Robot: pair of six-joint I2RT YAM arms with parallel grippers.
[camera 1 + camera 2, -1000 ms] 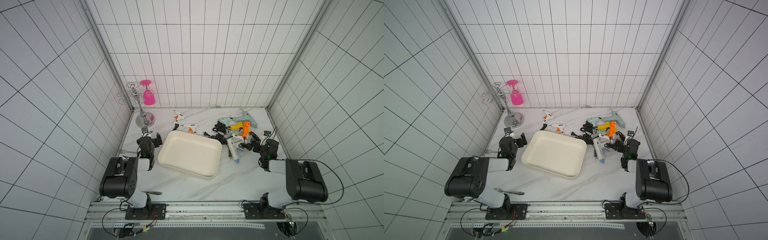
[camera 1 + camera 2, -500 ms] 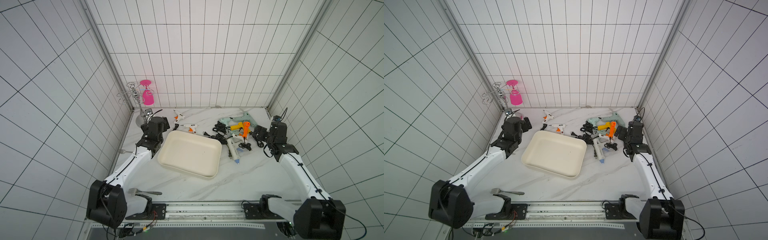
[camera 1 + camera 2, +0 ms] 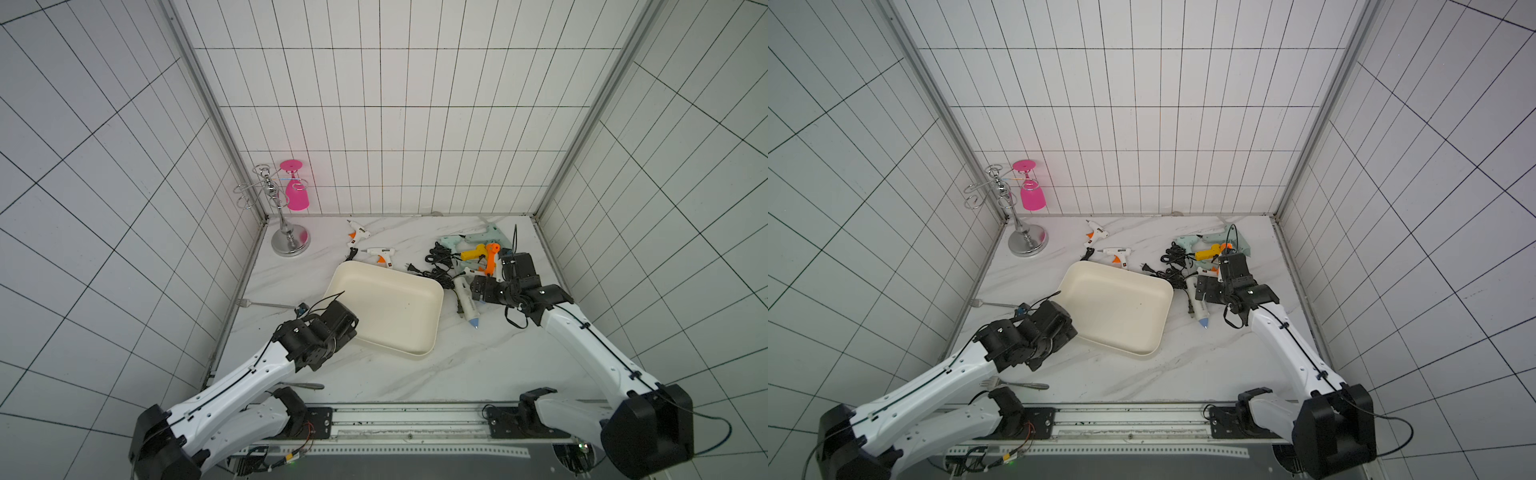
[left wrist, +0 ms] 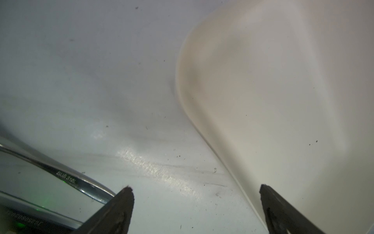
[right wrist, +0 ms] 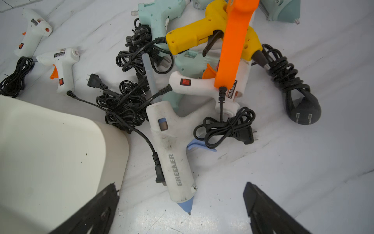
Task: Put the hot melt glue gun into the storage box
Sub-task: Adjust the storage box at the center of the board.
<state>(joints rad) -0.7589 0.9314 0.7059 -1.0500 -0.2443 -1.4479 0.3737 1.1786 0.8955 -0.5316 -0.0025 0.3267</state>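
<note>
A fork [image 3: 266, 305] lies by the left wall. The left gripper [image 4: 195, 188], jaws spread and holding nothing, hangs low at the near-left corner of the cream storage box [image 3: 395, 309] mid-table. Just right of the box a white GREENER glue gun [image 5: 174, 154] lies on the marble, beside a tangled pile of glue guns [image 3: 478, 253]. The right gripper [image 5: 181, 184], jaws released, hovers over its blue nozzle

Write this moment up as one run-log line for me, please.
left gripper: open, beside storage box corner | right gripper: open, over blue-tipped white glue gun | storage box: empty
</note>
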